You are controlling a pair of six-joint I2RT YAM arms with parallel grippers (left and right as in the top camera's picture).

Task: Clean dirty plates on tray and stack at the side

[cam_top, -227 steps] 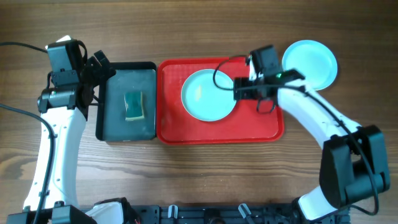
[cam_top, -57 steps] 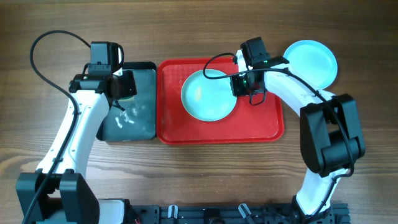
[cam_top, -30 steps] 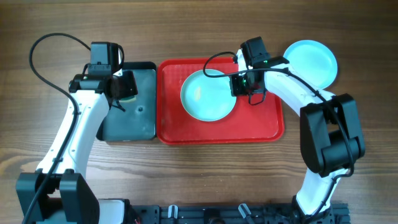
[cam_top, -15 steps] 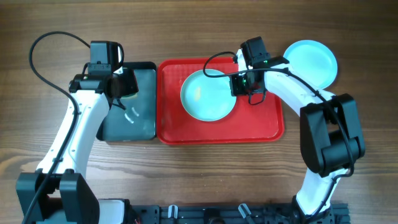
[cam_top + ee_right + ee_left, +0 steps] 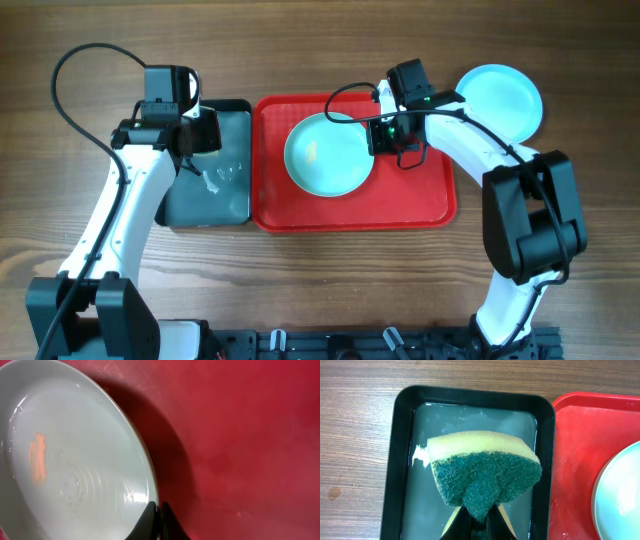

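Overhead, the red tray [image 5: 355, 208] lies with its long axis left to right on the wooden surface [image 5: 320, 40]. A black tray [image 5: 160, 190] sits just beside its left edge. One aqua plate [image 5: 325, 155] rests face up in the far half of the red tray, near its middle. A second aqua plate [image 5: 500, 100] lies face up on the surface off the tray's far right corner.

The right end effector [image 5: 159, 508] is pinched closed on the right rim of the aqua plate. In the right wrist view that rim casts a dark shadow on the red floor, so this side looks slightly raised. An orange smear [image 5: 37, 457] marks the plate's inside.

Compared with half a second ago, the plate has slid a little toward the left of the tray. Several seconds back the sponge lay flat in the black tray. Now the left end effector [image 5: 479, 510] is closed on the sponge [image 5: 485, 472] and holds it above the water there. Its green scouring face is toward the wrist camera and its yellow foam is at the far edge.
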